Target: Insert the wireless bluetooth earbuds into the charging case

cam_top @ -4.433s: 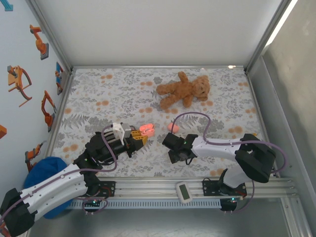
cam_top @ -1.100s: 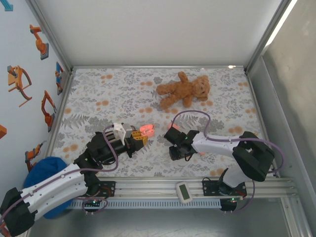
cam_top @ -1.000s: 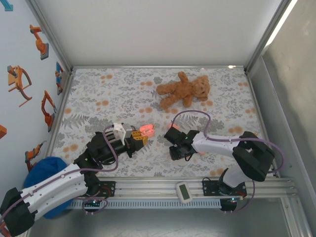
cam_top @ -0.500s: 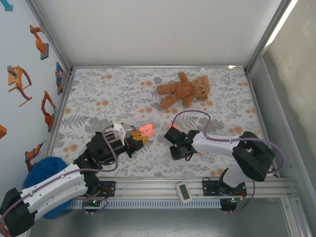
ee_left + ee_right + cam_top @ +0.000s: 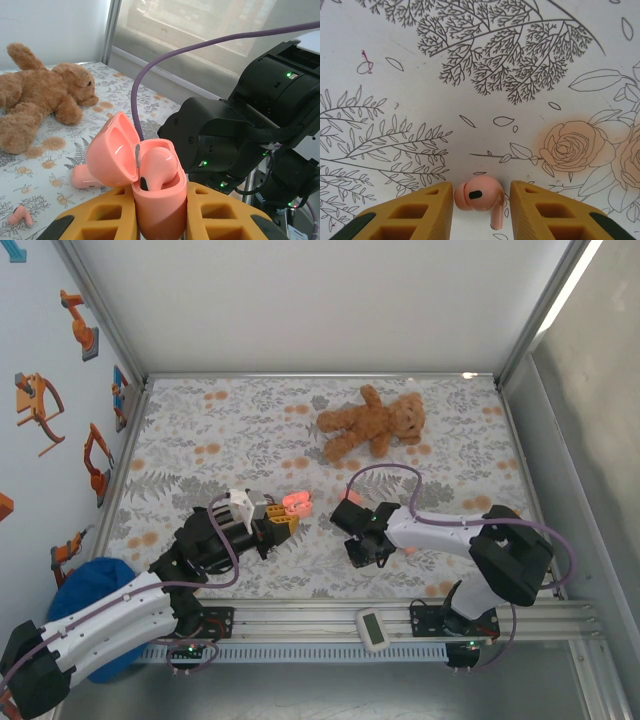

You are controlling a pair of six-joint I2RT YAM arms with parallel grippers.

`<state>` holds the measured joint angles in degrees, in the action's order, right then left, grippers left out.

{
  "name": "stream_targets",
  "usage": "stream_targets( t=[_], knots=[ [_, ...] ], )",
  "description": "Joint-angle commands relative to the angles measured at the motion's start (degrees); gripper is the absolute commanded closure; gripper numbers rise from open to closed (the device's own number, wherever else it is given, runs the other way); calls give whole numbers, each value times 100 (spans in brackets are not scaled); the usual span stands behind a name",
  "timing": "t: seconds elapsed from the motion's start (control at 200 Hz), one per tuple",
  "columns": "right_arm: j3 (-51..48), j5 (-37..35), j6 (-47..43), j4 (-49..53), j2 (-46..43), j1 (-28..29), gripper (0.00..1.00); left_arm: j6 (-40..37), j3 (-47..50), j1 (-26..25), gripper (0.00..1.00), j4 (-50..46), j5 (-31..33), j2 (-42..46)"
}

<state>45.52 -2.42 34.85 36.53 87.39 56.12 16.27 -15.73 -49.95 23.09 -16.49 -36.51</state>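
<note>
Top: left gripper clamped on the open salmon-pink charging case; right gripper nose-down on the floral mat, finger state unreadable here. Left wrist adds: lid up, glossy seated earbud in the case, which sits between the yellow fingers. Right wrist adds: fingers apart, loose earbud with a black dot flat on the mat between them.

Charging case: base ran off bottom edge.
Teddy bear: cropped at left edge.
Right gripper fingers: bases lay off-frame.

Bright even light, soft shadows, sharp focus
</note>
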Motion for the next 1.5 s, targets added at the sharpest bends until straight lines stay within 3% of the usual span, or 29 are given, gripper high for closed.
stream_targets(
  t=[0.0, 0.666, 1.497],
  knots=[
    [125, -143, -35, 136, 117, 29, 65, -98, -102, -32, 89, 76, -13, 70],
    [517, -374, -181, 376, 234, 66, 65, -124, -77, -32, 89, -135, 67, 275],
    [247, -101, -141, 263, 533, 70, 67, -151, -75, -32, 89, -258, 131, 390]
  ],
)
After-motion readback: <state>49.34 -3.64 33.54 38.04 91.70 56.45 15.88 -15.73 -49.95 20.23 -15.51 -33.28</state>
